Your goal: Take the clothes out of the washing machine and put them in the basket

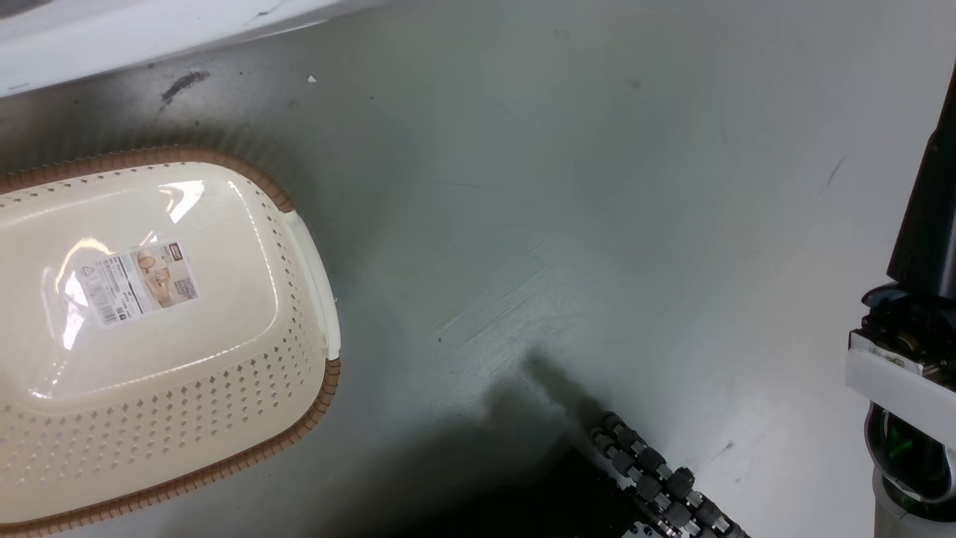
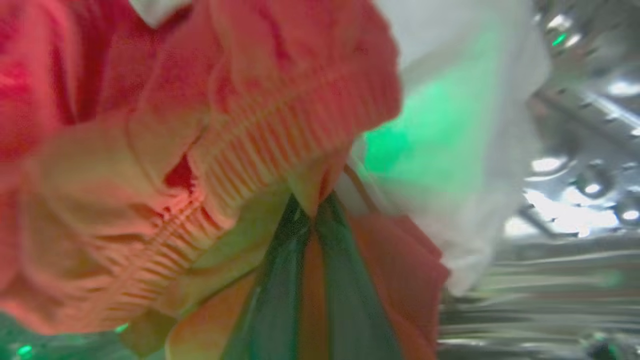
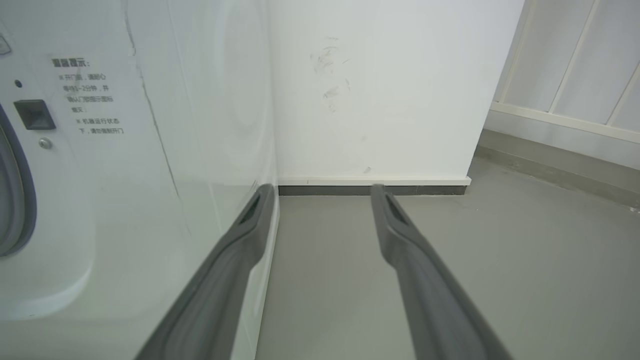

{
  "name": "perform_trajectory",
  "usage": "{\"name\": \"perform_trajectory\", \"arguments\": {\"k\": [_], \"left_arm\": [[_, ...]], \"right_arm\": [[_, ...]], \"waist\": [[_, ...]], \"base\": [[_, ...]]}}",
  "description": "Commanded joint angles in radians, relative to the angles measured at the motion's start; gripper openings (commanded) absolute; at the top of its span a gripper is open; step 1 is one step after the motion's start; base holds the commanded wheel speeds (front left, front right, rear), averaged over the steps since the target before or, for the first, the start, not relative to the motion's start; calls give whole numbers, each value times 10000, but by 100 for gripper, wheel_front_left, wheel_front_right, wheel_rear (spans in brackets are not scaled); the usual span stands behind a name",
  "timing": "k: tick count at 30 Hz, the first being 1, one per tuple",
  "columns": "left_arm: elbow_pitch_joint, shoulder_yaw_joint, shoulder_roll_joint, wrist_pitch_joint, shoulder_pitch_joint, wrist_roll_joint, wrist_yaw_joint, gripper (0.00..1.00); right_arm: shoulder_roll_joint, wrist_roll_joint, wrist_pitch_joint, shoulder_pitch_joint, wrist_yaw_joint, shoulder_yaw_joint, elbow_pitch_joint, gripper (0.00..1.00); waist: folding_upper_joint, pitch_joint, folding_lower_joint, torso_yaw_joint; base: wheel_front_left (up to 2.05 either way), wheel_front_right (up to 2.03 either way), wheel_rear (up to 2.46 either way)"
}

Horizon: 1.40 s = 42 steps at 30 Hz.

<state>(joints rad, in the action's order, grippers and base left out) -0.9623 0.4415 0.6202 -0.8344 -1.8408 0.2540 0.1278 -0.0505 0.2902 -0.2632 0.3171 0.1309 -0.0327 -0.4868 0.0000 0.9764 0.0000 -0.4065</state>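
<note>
Basket [image 1: 187,418] is sitting on the grey floor [image 1: 597,187] off to the robot's left, label [image 1: 138,282] showing on its base. Left gripper [image 2: 312,212] is reaching inside the steel drum [image 2: 575,210] and its two fingers are pinching together on a bunched-up fold of the red clothes [image 2: 200,125], with some white fabric [image 2: 450,150] hanging just right of that, all a bit blurry tbh. Right gripper [image 3: 322,192] is hanging out in front of the washing machine [image 3: 100,200], fingers spread wide apart and gripping nothing, pointing at the far white wall [image 3: 375,90] where it's meeting the floor. The machine's white front is sitting just left of that gripper, with its grey door seal [image 3: 15,200] peeking in further left.
</note>
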Motion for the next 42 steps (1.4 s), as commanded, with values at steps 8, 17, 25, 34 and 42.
{"name": "perform_trajectory", "arguments": {"k": [8,17,25,34,42], "left_arm": [[-109,428,-62,1838,980,514,10,0],[-171,833,-124,4004,2394,1370,11,0],[-115,1180,-299,5824,3856,2283,12,0],[181,1500,-557,7415,5395,2912,13,0],[556,1590,-909,8856,6942,2983,-303,0]], "right_arm": [[3,-245,-25,-55,-3,49,143,100],[3,-587,-24,-265,-3,-8,324,100],[3,-995,-24,-607,-3,-59,566,100],[3,-1363,-24,-1031,-3,-137,768,100],[3,-1683,-24,-1514,-3,-204,931,100]], "waist": [[0,-961,0,245],[0,-2031,0,594],[0,-3159,0,987],[0,-4264,0,1402],[0,-5232,0,1675]], "base": [[0,0,0],[0,0,0],[0,0,0],[0,0,0],[0,0,0]]}}
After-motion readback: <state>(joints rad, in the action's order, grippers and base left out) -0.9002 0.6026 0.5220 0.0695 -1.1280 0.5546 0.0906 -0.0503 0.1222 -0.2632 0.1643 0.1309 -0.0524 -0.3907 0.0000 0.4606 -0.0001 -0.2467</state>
